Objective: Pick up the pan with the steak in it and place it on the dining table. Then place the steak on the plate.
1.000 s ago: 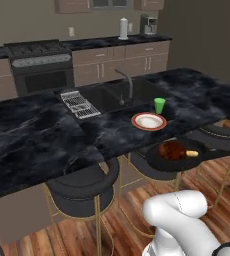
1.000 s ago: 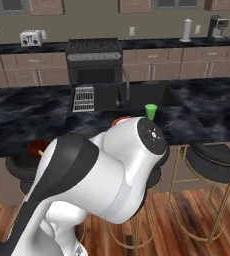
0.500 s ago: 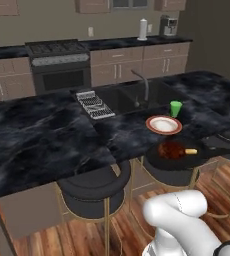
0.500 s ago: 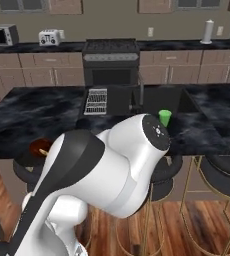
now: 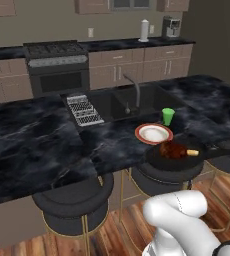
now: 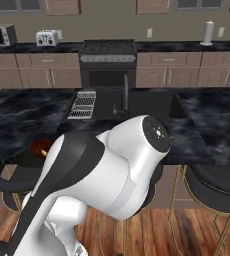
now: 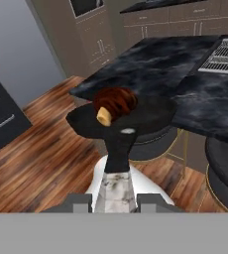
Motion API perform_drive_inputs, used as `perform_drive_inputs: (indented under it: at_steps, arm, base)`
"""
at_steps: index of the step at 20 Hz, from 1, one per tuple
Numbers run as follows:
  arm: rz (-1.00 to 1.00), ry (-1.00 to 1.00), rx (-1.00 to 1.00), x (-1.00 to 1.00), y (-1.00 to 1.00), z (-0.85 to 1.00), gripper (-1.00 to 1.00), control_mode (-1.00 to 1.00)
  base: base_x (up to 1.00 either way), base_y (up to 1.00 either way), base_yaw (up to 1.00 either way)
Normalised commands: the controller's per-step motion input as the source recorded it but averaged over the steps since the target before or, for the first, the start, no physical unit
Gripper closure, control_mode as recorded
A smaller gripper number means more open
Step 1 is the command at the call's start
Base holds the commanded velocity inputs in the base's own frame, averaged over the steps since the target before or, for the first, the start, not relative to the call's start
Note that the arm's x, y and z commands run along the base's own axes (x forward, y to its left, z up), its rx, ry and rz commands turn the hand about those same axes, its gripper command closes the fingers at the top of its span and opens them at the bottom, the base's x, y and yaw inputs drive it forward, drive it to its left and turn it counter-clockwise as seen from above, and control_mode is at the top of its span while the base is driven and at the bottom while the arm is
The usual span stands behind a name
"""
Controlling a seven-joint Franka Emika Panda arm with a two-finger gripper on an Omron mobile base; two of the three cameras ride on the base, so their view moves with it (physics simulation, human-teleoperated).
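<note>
Gripper (image 7: 115,198) is seemingly clamped on the pan (image 5: 173,159) handle, steak (image 5: 174,149) inside, held level near the table (image 5: 32,145) edge.

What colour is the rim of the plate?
Orange-red, around a white centre; the plate shows best in the left base view.

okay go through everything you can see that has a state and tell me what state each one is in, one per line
pan: held by its handle, at the near edge of the dining table, steak inside
steak: lying in the pan, not yet on the plate
plate: on the dining table, empty
green cup: upright, beside the plate
end effector: shut on the pan handle
sink faucet: no water running
</note>
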Motion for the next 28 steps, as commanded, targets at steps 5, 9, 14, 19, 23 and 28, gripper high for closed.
perform_drive_inputs:
  at_steps: [5,9,14,19,23,28]
  arm:
    - [0.00,0.00,0.00,0.00,0.00,0.00,1.00,1.00]
    - [0.00,0.00,0.00,0.00,0.00,0.00,1.00,1.00]
    - [0.00,0.00,0.00,0.00,0.00,0.00,1.00,1.00]
    - [0.00,-0.02,0.00,0.23,0.15,-0.03,1.00,-1.00]
    - [0.00,-0.03,0.00,0.65,0.42,-0.09,1.00,-1.00]
    - [0.00,-0.02,0.00,0.63,0.49,-0.13,1.00,-1.00]
  base:
    - [0.54,-0.04,0.04]
    - [0.49,0.18,0.00]
    - [0.48,0.27,0.00]
    - [0.29,0.18,0.00]
    - [0.00,0.00,0.00]
    - [0.00,0.00,0.00]
